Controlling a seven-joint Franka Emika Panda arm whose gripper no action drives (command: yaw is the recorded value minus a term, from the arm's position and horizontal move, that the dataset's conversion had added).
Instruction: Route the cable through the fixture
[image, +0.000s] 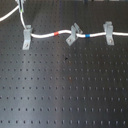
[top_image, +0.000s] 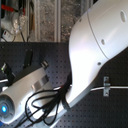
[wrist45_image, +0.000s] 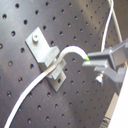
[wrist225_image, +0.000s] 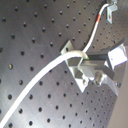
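The white cable (image: 42, 36) runs across the black perforated board. It passes the fixture (image: 26, 38) at the first exterior view's left, the skewed clip and the T-topped clip. Its red band (image: 56, 33) and blue band (image: 88, 35) lie either side of the skewed clip. My gripper (image: 20, 5) is at the top edge, just behind the fixture, shut on the cable. In the first wrist view the cable (wrist45_image: 35, 90) lies in the fixture's notch (wrist45_image: 48, 57) and curves into my gripper (wrist45_image: 95, 62). The second wrist view shows the same fixture (wrist225_image: 80, 70).
The skewed grey clip (image: 73, 34) and the T-topped grey clip (image: 108, 32) stand further along the cable. In the second exterior view my white arm (top_image: 95, 45) fills most of the picture. Only one clip (top_image: 106, 85) and a bit of cable (top_image: 119, 89) show beside it.
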